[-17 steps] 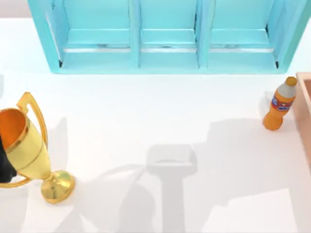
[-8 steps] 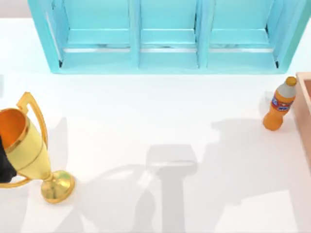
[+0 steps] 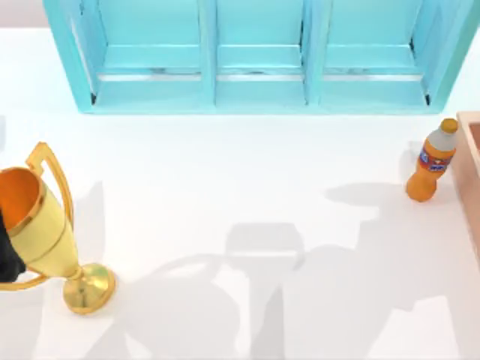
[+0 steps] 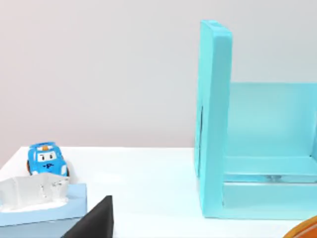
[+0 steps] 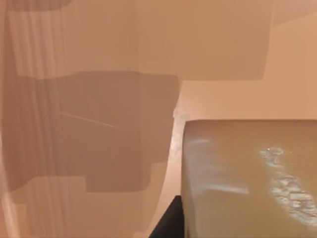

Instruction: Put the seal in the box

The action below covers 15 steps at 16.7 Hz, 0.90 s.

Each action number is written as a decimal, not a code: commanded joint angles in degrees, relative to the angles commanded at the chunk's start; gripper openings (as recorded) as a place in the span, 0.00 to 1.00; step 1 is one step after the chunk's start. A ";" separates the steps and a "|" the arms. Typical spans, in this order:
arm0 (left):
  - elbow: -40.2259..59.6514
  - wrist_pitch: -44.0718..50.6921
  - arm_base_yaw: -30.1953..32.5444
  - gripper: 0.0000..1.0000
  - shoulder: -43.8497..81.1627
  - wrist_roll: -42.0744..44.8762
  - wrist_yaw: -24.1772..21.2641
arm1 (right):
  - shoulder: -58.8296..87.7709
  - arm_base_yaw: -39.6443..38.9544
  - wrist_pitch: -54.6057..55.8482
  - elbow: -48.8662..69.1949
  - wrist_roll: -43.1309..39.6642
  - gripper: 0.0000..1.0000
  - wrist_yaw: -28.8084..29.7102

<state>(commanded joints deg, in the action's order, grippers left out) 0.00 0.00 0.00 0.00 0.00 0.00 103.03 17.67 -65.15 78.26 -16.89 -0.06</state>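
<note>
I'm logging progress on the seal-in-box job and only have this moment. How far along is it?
Late stage, apparently. The right wrist view shows the seal close up against the salmon walls of the box, so the carry to the box looks done. In hand: lowering or letting go; whether the seal already rests on the floor is unclear. Left: release and withdraw. From above, the box sits at the table's right edge beside the orange bottle.

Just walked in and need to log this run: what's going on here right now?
The right wrist view looks into the salmon-pink box, with the tan seal close to the camera against its walls, so the right arm seems to be at the box with the seal. From above, the box's edge sits at the table's right, beside an orange bottle. A gold trophy stands at the left.
</note>
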 joint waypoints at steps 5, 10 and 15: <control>0.00 0.00 0.00 1.00 0.00 0.00 0.00 | 0.00 0.00 0.00 0.00 0.00 0.23 0.00; 0.00 0.00 0.00 1.00 0.00 0.00 0.00 | 0.00 0.00 0.00 0.00 0.00 0.60 0.00; 0.00 0.00 0.00 1.00 0.00 0.00 0.00 | 0.00 0.00 0.00 0.00 0.00 0.98 0.00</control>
<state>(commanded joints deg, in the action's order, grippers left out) 0.00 0.00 0.00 0.00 0.00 0.00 103.03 17.67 -65.15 78.26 -16.89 -0.06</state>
